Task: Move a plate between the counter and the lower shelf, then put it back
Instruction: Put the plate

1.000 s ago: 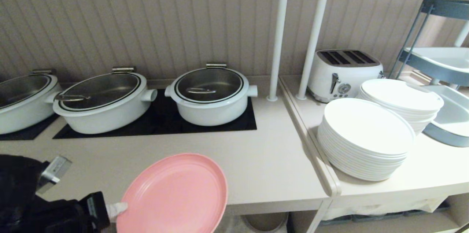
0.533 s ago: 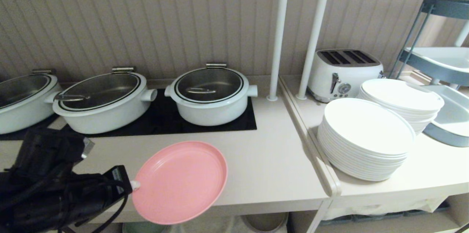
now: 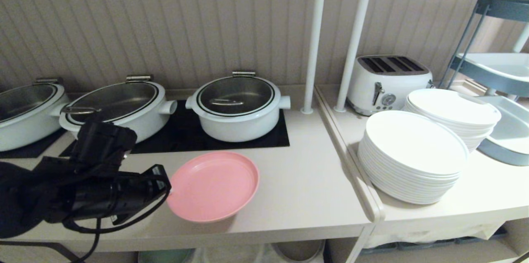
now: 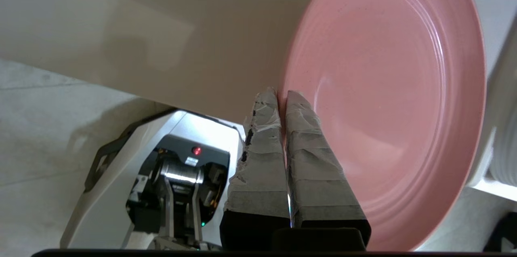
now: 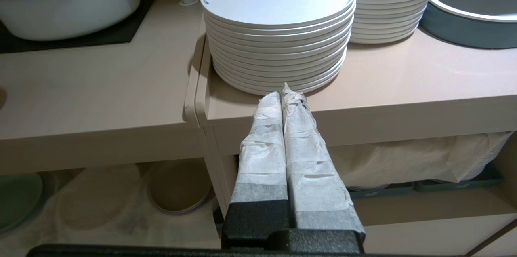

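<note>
the pink plate (image 3: 213, 185) is pinched at its left rim by the closed left gripper (image 3: 168, 190), just right of it, over the counter (image 3: 306, 197) near the front edge, before the hob panel (image 3: 186, 139).

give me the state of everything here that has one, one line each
pink plate: pinched at its rim by the left gripper, low over the counter, slightly tilted
left gripper: shut on the plate's rim
right gripper: shut, empty, parked above counter height
three white pots: glass lids on
toaster: slots empty
white plates: two neat stacks
lower shelf: holds a green plate and a beige plate
</note>
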Robot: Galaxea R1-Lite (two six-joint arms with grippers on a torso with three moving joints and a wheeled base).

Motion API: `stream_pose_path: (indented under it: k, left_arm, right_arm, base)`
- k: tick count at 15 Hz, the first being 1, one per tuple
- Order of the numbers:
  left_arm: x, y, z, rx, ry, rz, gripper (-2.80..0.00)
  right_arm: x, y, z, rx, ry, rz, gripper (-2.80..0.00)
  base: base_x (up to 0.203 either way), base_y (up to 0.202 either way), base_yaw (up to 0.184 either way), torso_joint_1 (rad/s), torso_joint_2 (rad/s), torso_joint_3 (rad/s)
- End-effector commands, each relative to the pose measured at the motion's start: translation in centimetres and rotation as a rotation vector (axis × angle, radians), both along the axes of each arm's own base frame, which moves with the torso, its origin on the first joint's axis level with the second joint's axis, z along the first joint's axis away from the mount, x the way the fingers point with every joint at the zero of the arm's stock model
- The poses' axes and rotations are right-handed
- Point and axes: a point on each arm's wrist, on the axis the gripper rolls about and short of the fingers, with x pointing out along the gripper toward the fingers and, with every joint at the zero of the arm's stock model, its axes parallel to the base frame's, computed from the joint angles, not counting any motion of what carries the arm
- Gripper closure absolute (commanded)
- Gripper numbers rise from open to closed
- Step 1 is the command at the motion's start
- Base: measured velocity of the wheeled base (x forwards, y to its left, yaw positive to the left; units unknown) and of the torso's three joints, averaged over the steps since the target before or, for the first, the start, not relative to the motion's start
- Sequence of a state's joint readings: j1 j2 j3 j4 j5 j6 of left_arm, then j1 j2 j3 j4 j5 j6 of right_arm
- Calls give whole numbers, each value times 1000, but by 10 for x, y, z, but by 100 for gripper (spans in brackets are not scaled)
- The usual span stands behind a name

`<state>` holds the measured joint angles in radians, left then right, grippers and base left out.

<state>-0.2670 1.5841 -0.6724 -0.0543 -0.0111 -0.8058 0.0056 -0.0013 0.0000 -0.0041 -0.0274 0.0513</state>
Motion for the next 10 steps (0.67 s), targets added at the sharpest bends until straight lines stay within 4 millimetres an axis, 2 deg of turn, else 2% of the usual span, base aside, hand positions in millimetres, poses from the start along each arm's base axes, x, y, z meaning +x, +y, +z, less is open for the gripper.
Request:
stream_pose_path:
  k: [1, 5, 10]
  left_arm:
    - [15, -3, -13, 2, 18, 6, 0]
    - [32, -7, -28, 0, 3, 6, 0]
    - [42, -5, -43, 21, 13, -8, 0]
  right_arm:
    - [0, 0, 0, 1, 1, 0, 0]
    - [0, 0, 0, 1, 1, 0, 0]
    - [0, 0, 0, 1, 1, 0, 0]
  base:
    - [0, 0, 0, 0, 0, 0]
    - [0, 0, 0, 0, 0, 0]
    - [0, 0, 0, 0, 0, 0]
